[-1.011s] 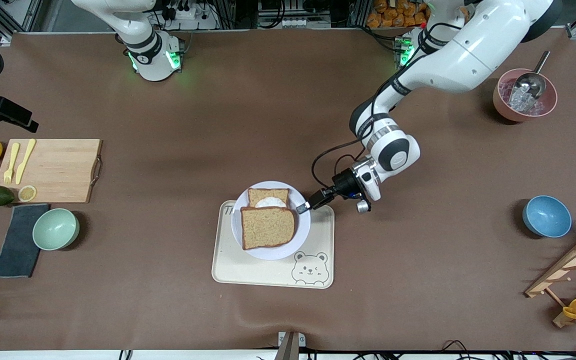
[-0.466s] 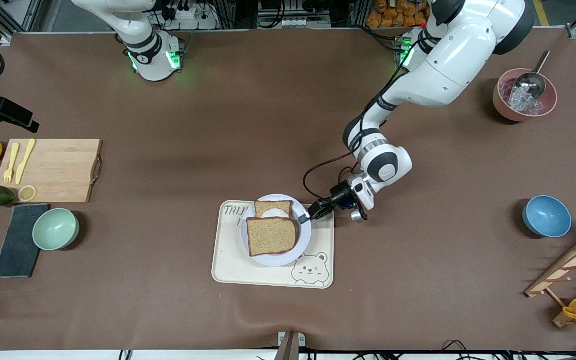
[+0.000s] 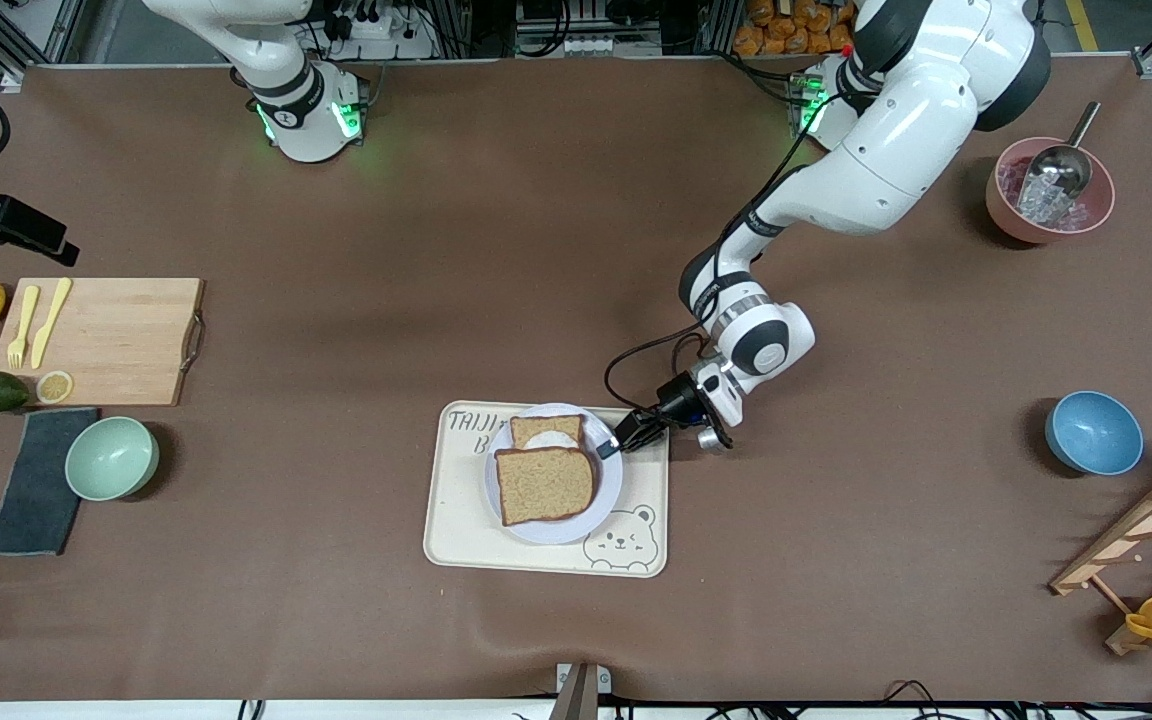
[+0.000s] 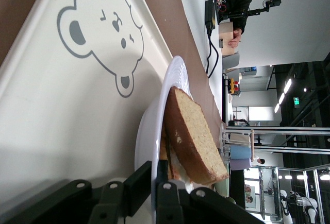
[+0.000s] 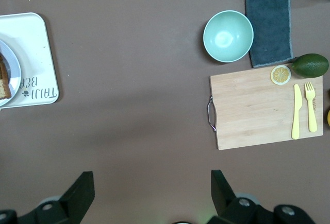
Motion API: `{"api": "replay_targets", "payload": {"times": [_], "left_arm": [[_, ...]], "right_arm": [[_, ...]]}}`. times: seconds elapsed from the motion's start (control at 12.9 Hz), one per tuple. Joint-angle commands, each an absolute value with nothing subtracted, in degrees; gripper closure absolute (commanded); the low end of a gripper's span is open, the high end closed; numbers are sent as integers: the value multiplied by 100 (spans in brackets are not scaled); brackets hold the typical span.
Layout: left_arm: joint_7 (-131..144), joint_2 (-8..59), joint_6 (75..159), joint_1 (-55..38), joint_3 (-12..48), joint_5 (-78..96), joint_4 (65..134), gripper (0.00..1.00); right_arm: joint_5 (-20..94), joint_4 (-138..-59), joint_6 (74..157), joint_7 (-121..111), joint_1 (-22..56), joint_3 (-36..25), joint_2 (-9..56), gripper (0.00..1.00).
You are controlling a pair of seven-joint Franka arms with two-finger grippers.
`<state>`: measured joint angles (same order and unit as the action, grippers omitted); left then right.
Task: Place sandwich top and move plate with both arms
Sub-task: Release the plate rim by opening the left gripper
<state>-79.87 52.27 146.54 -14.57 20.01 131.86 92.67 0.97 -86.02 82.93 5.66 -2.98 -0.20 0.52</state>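
The lavender-white plate is over the cream bear tray; I cannot tell whether it rests on it. My left gripper is shut on the plate's rim at the side toward the left arm's end. In the left wrist view its fingers pinch the plate's edge. The sandwich top, a plain brown slice, leans on the egg slice and partly covers it. It also shows in the left wrist view. My right gripper hangs open high above bare table, holding nothing.
Toward the right arm's end are a wooden cutting board with yellow cutlery, a mint bowl, a grey cloth, lemons and an avocado. Toward the left arm's end stand a blue bowl, a pink ice bowl and a wooden rack.
The left gripper has carried the plate and bread toward the front camera and lower, over the tray's middle. The right arm has not moved.
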Motion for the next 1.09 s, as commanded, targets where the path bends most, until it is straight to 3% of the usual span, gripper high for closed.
{"api": "replay_targets", "payload": {"times": [0.0,0.31,1.01], "left_arm": [[-8331,5212,14607,-1494,1978,13376,9123,1],[-8350,5028,14721,-1398,1978,13298,9132,0],[-8175,4474,16074,-1380,1986,12982,9123,0]], "right_arm": [[70,-8604,8332,659,-334,26,44,0],[70,-8613,8341,650,-325,18,44,0],[70,-8622,8341,659,-325,26,62,0]]}}
